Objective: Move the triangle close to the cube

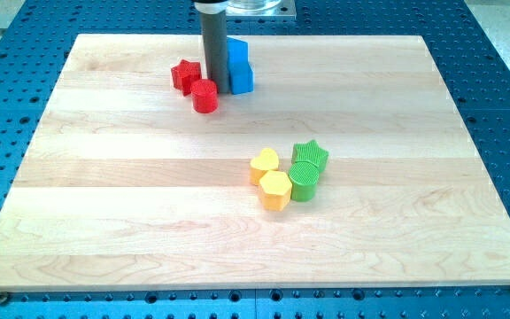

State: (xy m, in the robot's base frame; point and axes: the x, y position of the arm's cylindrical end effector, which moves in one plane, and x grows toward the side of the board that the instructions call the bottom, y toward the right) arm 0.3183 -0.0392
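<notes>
Blue blocks (240,66), likely triangle and cube, at surface (131,177) top, touching; shapes unclear. My tip (216,89) beside them, red cylinder (204,96) adjacent. No gripper. Light, rigid, slides easily; push flat side

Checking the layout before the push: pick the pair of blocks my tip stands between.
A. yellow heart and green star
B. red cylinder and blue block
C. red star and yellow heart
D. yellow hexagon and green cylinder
B: my tip comes down between the red cylinder and the blue block, near the view's top.
</notes>
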